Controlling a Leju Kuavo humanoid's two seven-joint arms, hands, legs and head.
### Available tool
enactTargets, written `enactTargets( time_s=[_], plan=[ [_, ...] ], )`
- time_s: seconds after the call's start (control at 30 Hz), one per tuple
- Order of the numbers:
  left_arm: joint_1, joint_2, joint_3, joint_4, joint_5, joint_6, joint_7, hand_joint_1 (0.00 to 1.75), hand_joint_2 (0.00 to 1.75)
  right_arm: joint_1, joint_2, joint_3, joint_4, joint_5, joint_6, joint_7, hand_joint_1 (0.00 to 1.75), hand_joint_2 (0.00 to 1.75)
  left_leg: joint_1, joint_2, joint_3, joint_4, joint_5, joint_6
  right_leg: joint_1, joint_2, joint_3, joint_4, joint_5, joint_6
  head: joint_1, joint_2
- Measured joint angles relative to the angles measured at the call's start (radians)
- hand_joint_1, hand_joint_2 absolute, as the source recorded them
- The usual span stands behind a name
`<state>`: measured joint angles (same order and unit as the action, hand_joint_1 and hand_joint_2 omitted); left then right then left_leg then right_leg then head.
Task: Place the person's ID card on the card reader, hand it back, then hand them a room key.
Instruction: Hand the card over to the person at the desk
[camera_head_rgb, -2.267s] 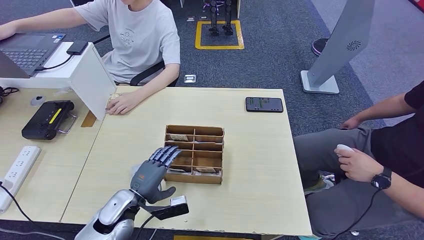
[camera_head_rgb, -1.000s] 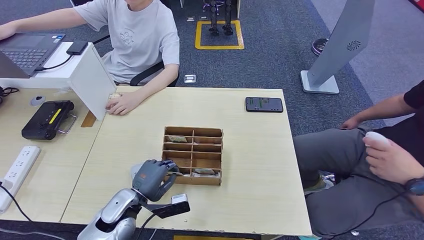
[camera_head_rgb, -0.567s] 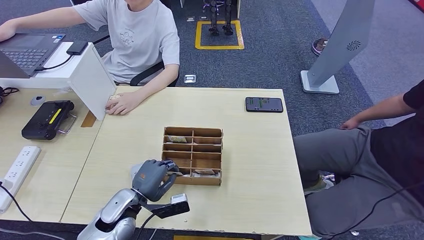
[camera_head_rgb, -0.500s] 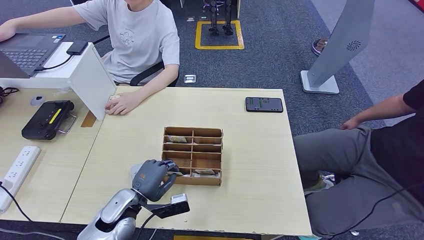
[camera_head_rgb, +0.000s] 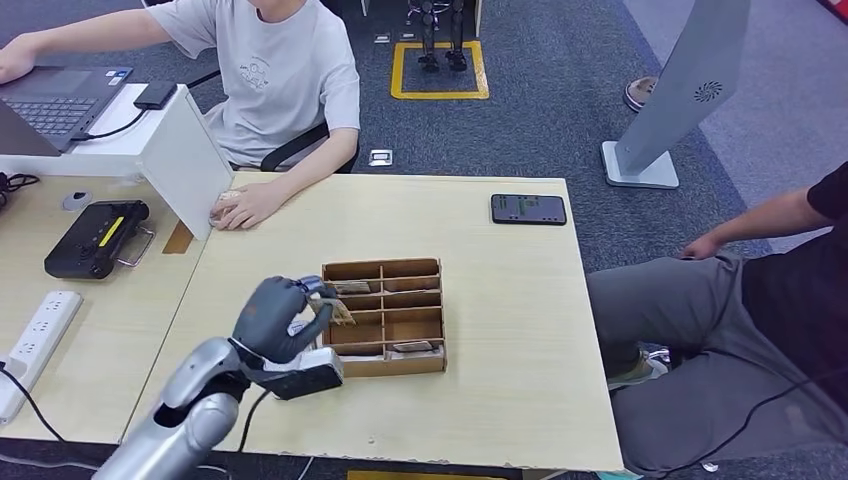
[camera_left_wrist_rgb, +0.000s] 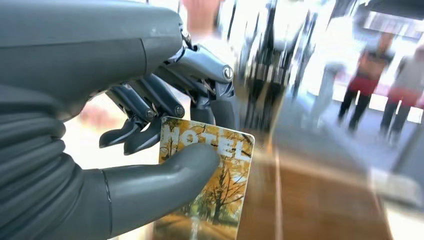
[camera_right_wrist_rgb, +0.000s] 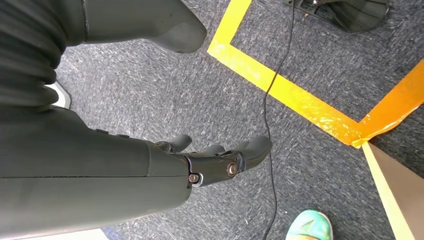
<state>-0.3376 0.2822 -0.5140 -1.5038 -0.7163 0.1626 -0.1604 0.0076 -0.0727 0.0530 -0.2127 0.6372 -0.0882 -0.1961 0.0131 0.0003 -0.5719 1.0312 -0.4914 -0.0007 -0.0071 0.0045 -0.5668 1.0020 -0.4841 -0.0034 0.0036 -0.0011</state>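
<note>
One left hand (camera_head_rgb: 277, 318) pinches the room key (camera_left_wrist_rgb: 210, 185) above the table (camera_head_rgb: 500, 300), fingers (camera_left_wrist_rgb: 145, 107) curled behind.

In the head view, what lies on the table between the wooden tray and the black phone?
Nothing: in the head view, bare tabletop runs from the wooden tray to the black phone.

My left hand (camera_head_rgb: 275, 318) with the room key (camera_head_rgb: 337, 309) sits just beside the wooden organizer (camera_head_rgb: 386, 315), whose near-left wall boxes it in. Bare table (camera_head_rgb: 500, 300) runs right of the organizer, with a phone (camera_head_rgb: 528, 209) at the far edge. Far-left, a person's hand (camera_head_rgb: 240, 207) and white divider (camera_head_rgb: 183, 155) block passage. Right hand (camera_right_wrist_rgb: 220, 160) hangs over carpet, clear.
</note>
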Motion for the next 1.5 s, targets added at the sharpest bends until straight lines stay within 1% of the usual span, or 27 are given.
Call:
enactTargets(
  time_s=[0.17,0.23,0.3,0.33,0.4,0.57,0.67,0.7,0.73,0.77,0.8,0.83,0.87,0.9,0.93,1.0,1.1,1.3,1.4,1.5],
  plan=[
    [-0.322,0.16,0.089,-0.103,0.109,-0.165,0.041,1.73,1.75,0.002,-0.003,0.0,0.002,-0.003,0.003,-0.006,0.0,1.75,0.001,0.0,-0.001,0.0,0.003,-0.002,0.001,0.0,-0.001,0.002,0.002,-0.003,0.0,0.0],
    [-0.437,0.213,0.112,-0.124,0.134,-0.2,0.067,1.73,1.75,0.004,-0.004,0.0,0.003,-0.005,0.003,-0.007,0.0,1.75,0.001,0.001,-0.001,0.0,0.003,-0.002,0.001,0.001,-0.001,0.002,0.002,-0.003,0.0,0.0],
    [-0.522,0.263,0.131,-0.139,0.149,-0.21,0.086,1.68,1.75,0.005,-0.005,0.0,0.006,-0.006,0.003,-0.01,0.0,1.75,0.001,0.002,0.0,0.0,0.002,-0.002,0.001,0.002,-0.002,0.002,0.002,-0.003,0.0,0.0],
    [-0.549,0.283,0.139,-0.146,0.146,-0.204,0.091,1.67,1.75,0.005,-0.005,0.0,0.006,-0.006,0.003,-0.01,0.0,1.75,0.001,0.003,0.0,0.0,0.002,-0.002,0.001,0.003,-0.002,0.002,0.002,-0.003,0.0,0.0],
    [-0.571,0.317,0.154,-0.154,0.125,-0.182,0.097,1.68,1.75,0.004,-0.004,0.0,0.007,-0.005,0.002,-0.011,0.0,1.75,0.0,0.002,0.0,-0.001,0.002,-0.002,0.001,0.002,-0.002,0.002,0.002,-0.003,0.0,0.0],
    [-0.572,0.356,0.164,-0.156,0.1,-0.153,0.097,1.66,1.75,-0.001,-0.005,0.0,0.007,-0.005,0.002,-0.008,0.0,1.75,0.001,0.001,-0.001,-0.001,0.002,-0.002,0.001,0.001,-0.002,0.002,0.001,-0.002,0.0,0.0],
    [-0.568,0.367,0.165,-0.156,0.073,-0.133,0.105,1.61,1.75,-0.001,-0.006,0.0,0.007,-0.005,0.002,-0.006,0.0,1.75,0.0,0.001,-0.001,-0.001,0.002,-0.002,0.001,0.001,-0.001,0.002,0.002,-0.002,0.0,0.0],
    [-0.565,0.369,0.165,-0.156,0.053,-0.115,0.113,1.61,1.75,0.0,-0.006,0.0,0.007,-0.004,0.002,-0.005,0.0,1.75,0.0,0.001,-0.001,-0.001,0.002,-0.002,0.001,0.001,-0.001,0.002,0.002,-0.002,0.0,0.0],
    [-0.56,0.37,0.166,-0.156,0.033,-0.093,0.122,1.58,1.75,0.0,-0.006,0.0,0.007,-0.003,0.002,-0.005,0.0,1.75,0.0,0.001,-0.001,0.0,0.002,-0.002,0.001,0.001,-0.001,0.002,0.002,-0.002,0.0,0.0],
    [-0.555,0.37,0.167,-0.155,0.016,-0.072,0.13,1.42,1.75,-0.001,-0.006,0.0,0.007,-0.002,0.002,-0.004,0.0,1.75,0.0,0.001,-0.001,0.0,0.002,-0.002,0.001,0.001,-0.001,0.002,0.002,-0.002,0.0,0.0],
    [-0.55,0.369,0.168,-0.154,0.003,-0.055,0.135,1.3,1.75,-0.001,-0.006,0.0,0.007,-0.002,0.002,-0.003,0.0,1.75,0.0,0.001,-0.001,0.0,0.002,-0.002,0.001,0.001,-0.001,0.002,0.002,-0.002,0.0,0.0],
    [-0.545,0.368,0.168,-0.151,-0.011,-0.04,0.14,1.29,1.75,-0.001,-0.006,0.0,0.007,-0.002,0.002,-0.002,0.0,1.75,0.0,0.001,-0.001,0.0,0.002,-0.002,0.001,0.001,-0.001,0.002,0.002,-0.002,0.0,0.0],
    [-0.541,0.367,0.168,-0.147,-0.029,-0.028,0.147,1.33,1.75,-0.001,-0.006,0.0,0.007,-0.001,0.001,0.0,0.0,1.75,0.0,0.001,-0.001,0.0,0.002,-0.002,0.001,0.001,-0.002,0.002,0.002,-0.002,0.0,0.0],
    [-0.536,0.365,0.168,-0.139,-0.056,-0.014,0.158,1.51,1.75,-0.002,-0.006,0.0,0.007,0.0,0.001,0.002,0.0,1.75,0.0,0.001,-0.001,0.0,0.002,-0.002,0.001,0.001,-0.002,0.002,0.002,-0.002,0.0,0.0],
    [-0.531,0.361,0.168,-0.127,-0.093,0.003,0.171,1.64,1.75,-0.002,-0.006,0.001,0.006,0.001,0.0,0.004,0.0,1.75,0.0,0.001,-0.001,0.0,0.002,-0.002,0.001,0.001,-0.002,0.002,0.002,-0.002,0.0,0.0],
    [-0.515,0.348,0.168,-0.089,-0.169,0.036,0.19,1.7,1.75,-0.004,-0.006,0.002,0.005,0.004,0.0,0.008,0.0,1.75,0.0,0.001,-0.001,0.0,0.002,-0.002,0.001,0.001,-0.002,0.002,0.002,-0.002,0.0,0.0],
    [-0.478,0.315,0.167,-0.017,-0.239,0.076,0.201,1.72,1.75,-0.01,-0.005,0.005,0.0,0.009,0.004,0.017,0.0,1.75,0.0,0.001,0.0,0.0,0.002,-0.002,0.001,0.001,-0.002,0.002,0.002,-0.003,0.0,0.0],
    [-0.422,0.235,0.157,0.124,-0.343,0.118,0.253,1.75,1.75,-0.017,-0.005,0.02,-0.005,0.019,0.006,0.026,0.0,1.75,0.0,0.001,0.0,0.0,0.003,-0.002,0.001,0.002,-0.002,0.002,0.002,-0.003,0.0,0.0],
    [-0.407,0.212,0.153,0.173,-0.358,0.122,0.255,1.75,1.75,-0.017,-0.005,0.023,-0.006,0.019,0.006,0.026,0.0,1.75,0.0,0.002,0.0,0.0,0.002,-0.002,0.001,0.002,-0.002,0.001,0.002,-0.003,0.0,0.0],
    [-0.398,0.2,0.152,0.2,-0.362,0.122,0.255,1.75,1.75,-0.016,-0.005,0.025,-0.005,0.019,0.007,0.028,0.0,1.75,0.0,0.002,-0.001,0.0,0.002,-0.002,0.001,0.002,-0.002,0.001,0.002,-0.003,0.0,0.0]
  ],
)
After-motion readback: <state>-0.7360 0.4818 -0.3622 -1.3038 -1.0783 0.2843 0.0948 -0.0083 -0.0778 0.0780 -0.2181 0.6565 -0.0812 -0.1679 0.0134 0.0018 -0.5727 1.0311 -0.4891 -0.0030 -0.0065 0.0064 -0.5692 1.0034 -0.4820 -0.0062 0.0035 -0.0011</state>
